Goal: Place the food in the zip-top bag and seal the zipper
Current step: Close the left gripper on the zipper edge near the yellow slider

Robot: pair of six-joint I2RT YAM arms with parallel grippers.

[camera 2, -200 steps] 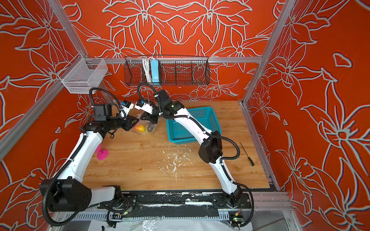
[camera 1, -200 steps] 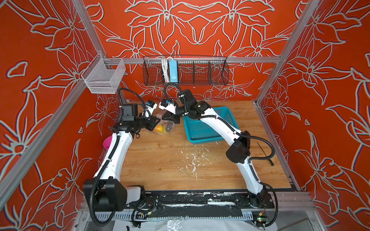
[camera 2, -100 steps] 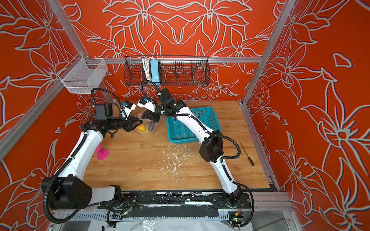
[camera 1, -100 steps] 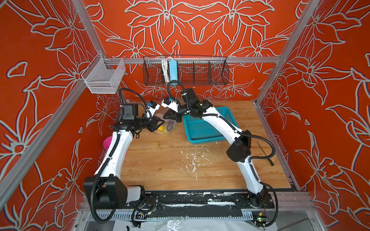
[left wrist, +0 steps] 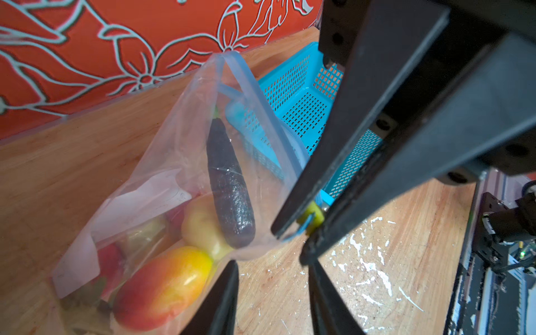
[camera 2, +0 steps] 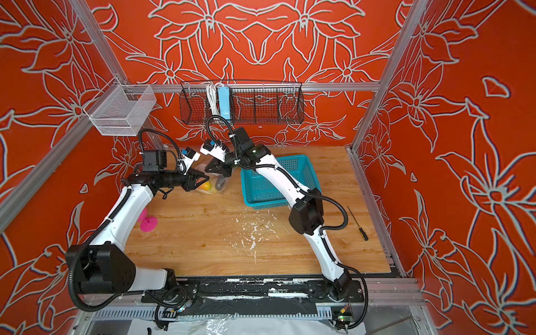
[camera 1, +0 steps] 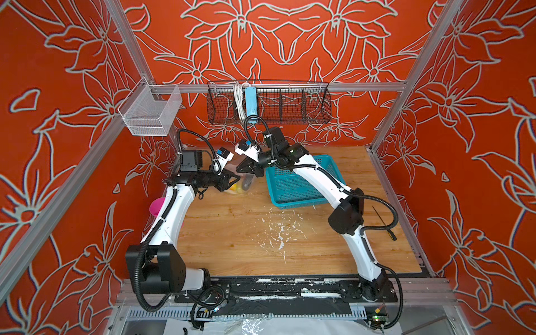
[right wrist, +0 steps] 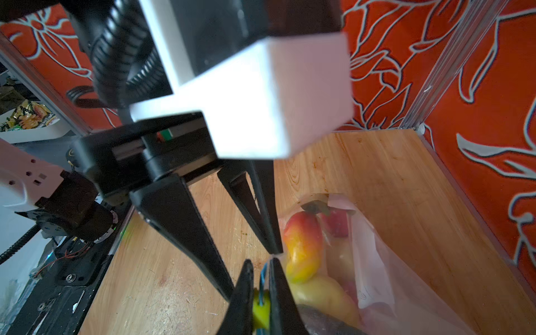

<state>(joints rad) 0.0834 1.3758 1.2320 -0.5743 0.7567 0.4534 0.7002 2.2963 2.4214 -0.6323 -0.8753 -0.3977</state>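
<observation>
Firmly right hand (right wrist: 260, 268) clenched on zipper (left wrist: 312, 215), left hand (left wrist: 272, 265) parted beside zip-top bag (left wrist: 174, 150).

The zip-top bag (camera 1: 243, 185) stands on the table (camera 1: 246, 246) near the back wall, just left of the mesh basket (camera 1: 301, 200), with the food (left wrist: 162, 284) inside (piled at its bottom). The left gripper (left wrist: 272, 293) is beside the bag, and the right gripper (right wrist: 261, 293) is at one end of the zipper (left wrist: 265, 101). A screwdriver (camera 2: 358, 223) lies near the table's right edge.
</observation>
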